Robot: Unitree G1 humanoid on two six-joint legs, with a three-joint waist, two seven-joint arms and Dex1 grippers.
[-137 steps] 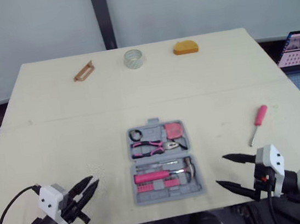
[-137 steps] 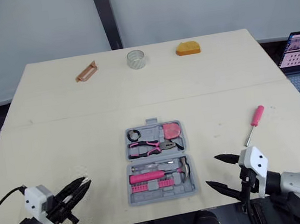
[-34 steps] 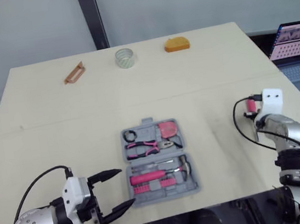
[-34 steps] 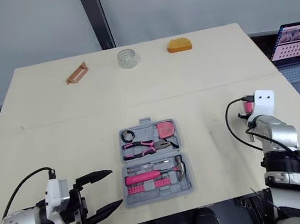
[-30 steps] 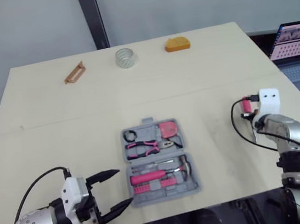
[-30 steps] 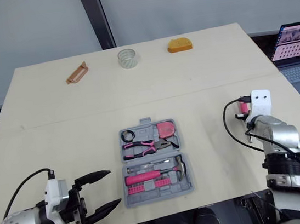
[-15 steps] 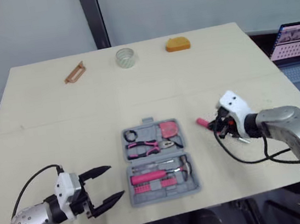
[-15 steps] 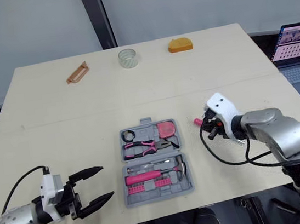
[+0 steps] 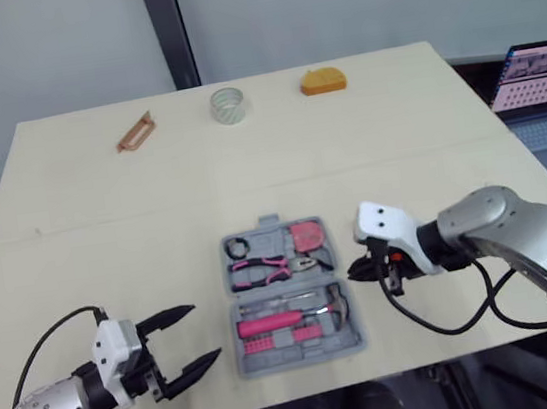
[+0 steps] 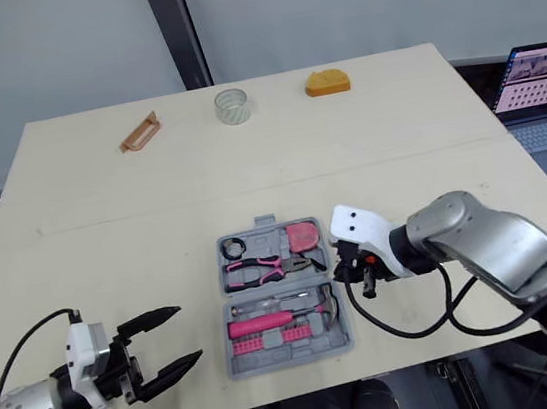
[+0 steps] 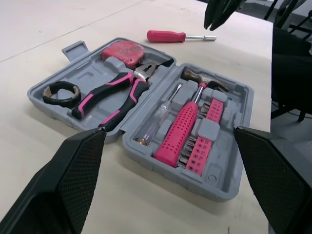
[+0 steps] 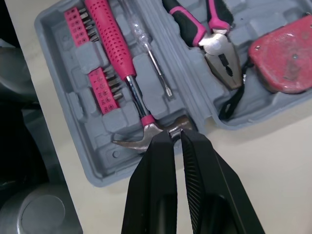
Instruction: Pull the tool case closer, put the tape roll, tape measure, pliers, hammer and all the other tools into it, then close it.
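Tool case (image 9: 304,358) lies open, mid-front of the tabletop (image 9: 395,128). Pink screwdriver (image 11: 168,36), a second ago at the right edge, now lies just beside the case, not yet slotted. Right tool (image 12: 176,135) hangs above, fingers nearly closed, apparently empty. Left tool (image 9: 204,332) is wide open, empty.

**Where the Cameras Looked**

The two head cameras sat side by side, high up and far from the open tool case (image 9: 291,295). They looked forward and down at it, and both saw nearly the same table (image 9: 100,187) all around the case.

The left wrist camera sat low behind the left gripper (image 9: 206,331). It was close to the case's left side and looked across it.

The right wrist camera hung above the case's right side. It was very close and looked straight down past the right gripper (image 12: 176,136).

All four views shared the case, with the hammer (image 12: 131,87) and pliers (image 11: 112,95) inside.
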